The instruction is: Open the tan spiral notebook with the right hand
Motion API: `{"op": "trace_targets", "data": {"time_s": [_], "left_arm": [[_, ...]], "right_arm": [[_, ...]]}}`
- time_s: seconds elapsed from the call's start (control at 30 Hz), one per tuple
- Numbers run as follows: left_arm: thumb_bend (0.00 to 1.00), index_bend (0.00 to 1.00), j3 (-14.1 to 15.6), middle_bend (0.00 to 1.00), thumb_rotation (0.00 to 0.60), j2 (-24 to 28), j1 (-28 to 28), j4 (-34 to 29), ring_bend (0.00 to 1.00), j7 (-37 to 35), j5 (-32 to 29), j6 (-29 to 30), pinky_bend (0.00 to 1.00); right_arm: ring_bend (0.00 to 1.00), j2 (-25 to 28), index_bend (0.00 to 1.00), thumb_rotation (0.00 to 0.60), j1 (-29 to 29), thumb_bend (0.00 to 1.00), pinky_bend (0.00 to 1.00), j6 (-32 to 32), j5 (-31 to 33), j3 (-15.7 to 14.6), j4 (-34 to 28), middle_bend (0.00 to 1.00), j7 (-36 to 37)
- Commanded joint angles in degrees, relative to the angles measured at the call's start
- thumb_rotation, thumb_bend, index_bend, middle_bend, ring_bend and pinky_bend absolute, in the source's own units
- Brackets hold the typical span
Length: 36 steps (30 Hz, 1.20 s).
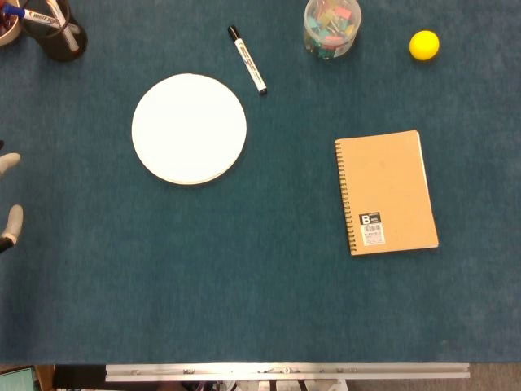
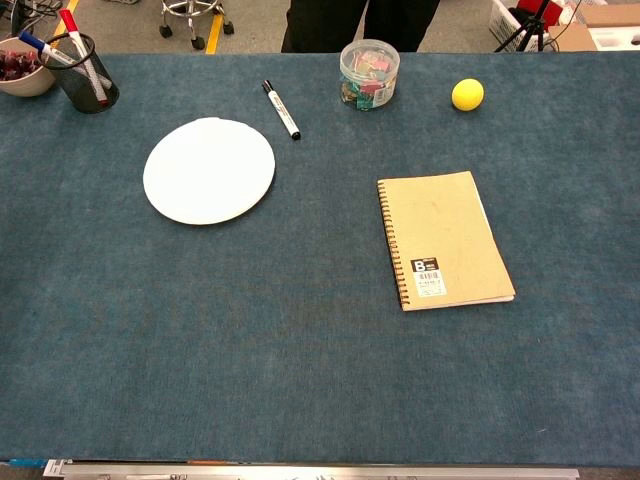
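- Head view showed the tan spiral notebook (image 1: 386, 192) lying shut and flat on the blue desk (image 1: 260, 301), on the robot's right side, with its wire binding along the left edge and a barcode label near the lower corner of the cover.
- That layout put the free edge of the cover to the right, which I judged suited the right hand: it could come in from its own side and lift the cover over toward the spiral.
- Neither camera showed the right hand, so the opening had not begun.
- Only pale fingertips (image 1: 10, 191) of the left hand showed at the far left edge of the head view, well apart from the notebook; whether that hand was spread or curled I could not tell.
- A white round plate (image 1: 189, 129) lay left of the notebook with bare desk between them, so the cover probably had room to fall open.
- Farther back sat a black marker (image 1: 247, 59), a clear jar of clips (image 1: 330, 28), a yellow ball (image 1: 424, 45) and a mesh pen cup (image 2: 84, 70), all clear of the notebook.
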Motion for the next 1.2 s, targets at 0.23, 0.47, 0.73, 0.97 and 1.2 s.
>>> {"op": "trace_targets", "data": {"time_s": [0.23, 0.47, 0.73, 0.97, 1.2], "left_arm": [[0.40, 0.20, 0.10, 0.13, 0.600, 0.20, -0.27, -0.45, 0.14, 0.62, -0.32, -0.78, 0.20], [0.40, 0.20, 0.28, 0.13, 0.600, 0.28, -0.16, -0.50, 0.14, 0.73, -0.68, -1.09, 0.20], [0.40, 0.20, 0.65, 0.13, 0.600, 0.40, 0.13, -0.33, 0.14, 0.47, -0.60, -1.06, 0.20], [0.40, 0.20, 0.76, 0.13, 0.600, 0.60, 0.70, 0.36, 0.14, -0.66, -0.93, -0.53, 0.20], [0.40, 0.20, 0.76, 0.13, 0.600, 0.64, 1.13, 1.35, 0.14, -1.81, -1.31, -0.22, 0.20]], "right_arm": [[0.15, 0.48, 0.45, 0.600, 1.93, 0.00, 0.19, -1.71, -3.69, -0.95, -0.20, 0.30, -0.23], [0.15, 1.21, 0.45, 0.600, 6.42, 0.01, 0.19, -6.65, -9.58, -2.67, -0.43, 0.30, -2.90], [0.15, -4.96, 0.45, 0.600, 11.79, 0.01, 0.19, -12.57, -14.65, -3.67, 6.12, 0.30, -8.52], [0.15, -10.85, 0.45, 0.600, 14.98, 0.01, 0.19, -15.85, -16.04, -4.43, 11.17, 0.30, -7.99], [0.15, -15.65, 0.45, 0.600, 16.92, 0.01, 0.19, -16.40, -16.85, -4.95, 16.74, 0.30, -6.93]]}}
